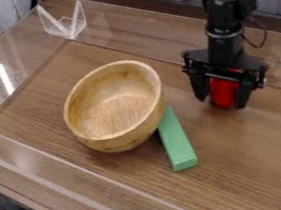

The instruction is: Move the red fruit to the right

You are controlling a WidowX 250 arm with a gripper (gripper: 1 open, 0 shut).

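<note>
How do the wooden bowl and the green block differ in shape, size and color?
The wooden bowl is rounded and hollow, while the green block is long, narrow and straight-sided. The bowl is tan, the block green. The bowl is much wider than the block. Both rest on the wooden table, side by side.
</note>
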